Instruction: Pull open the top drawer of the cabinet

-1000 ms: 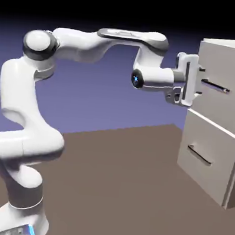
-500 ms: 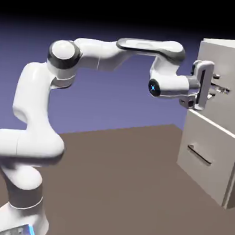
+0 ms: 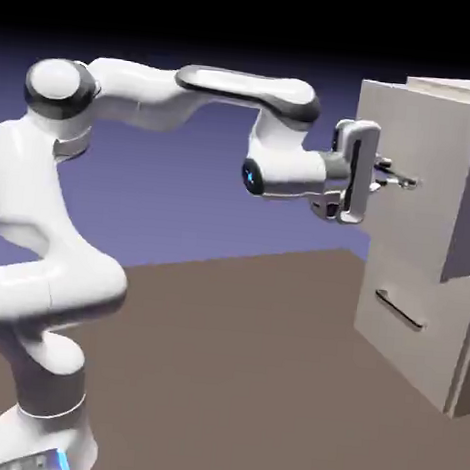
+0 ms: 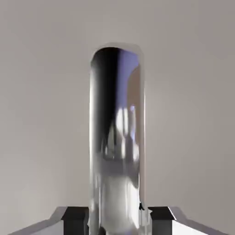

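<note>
The top drawer (image 3: 410,174) juts out of the cabinet (image 3: 442,327), above the closed lower drawer (image 3: 407,319).

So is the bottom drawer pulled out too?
No, the lower drawer sits flush in the cabinet, while only the top drawer juts out, with the pincer at its handle.

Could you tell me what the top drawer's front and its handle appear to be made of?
The top drawer front looks like matte painted board or metal: flat pale grey-beige, no grain or shine. Which one cannot be told. Its handle looks like polished metal: the hand view shows mirror-like reflections along the rounded bar, which sits between the gripper fingers.
</note>
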`<state>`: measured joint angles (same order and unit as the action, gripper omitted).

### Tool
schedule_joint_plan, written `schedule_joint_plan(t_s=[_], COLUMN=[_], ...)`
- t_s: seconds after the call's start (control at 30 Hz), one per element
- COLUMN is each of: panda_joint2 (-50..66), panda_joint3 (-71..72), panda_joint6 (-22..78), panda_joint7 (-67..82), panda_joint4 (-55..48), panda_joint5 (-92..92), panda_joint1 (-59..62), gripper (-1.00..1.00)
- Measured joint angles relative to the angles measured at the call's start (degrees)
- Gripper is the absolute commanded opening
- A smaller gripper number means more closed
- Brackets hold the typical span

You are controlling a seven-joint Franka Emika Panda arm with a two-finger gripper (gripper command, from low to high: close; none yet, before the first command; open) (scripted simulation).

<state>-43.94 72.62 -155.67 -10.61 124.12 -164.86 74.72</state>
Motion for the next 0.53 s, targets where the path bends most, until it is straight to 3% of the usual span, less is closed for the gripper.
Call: schedule_joint_plan(t_s=[0.3,0.33,0.53], panda_joint2=[-7.3,-8.2,-12.6], panda_joint3=[-13.7,-14.8,-20.0], panda_joint6=[-0.2,-0.5,-2.3], panda_joint7=[-3.5,-3.9,-5.7], panda_joint4=[14.9,16.3,22.4], panda_joint5=[3.1,3.5,5.7], panda_joint1=[-18.7,-20.4,-28.8], gripper=[-1.0,1.0,1.0])
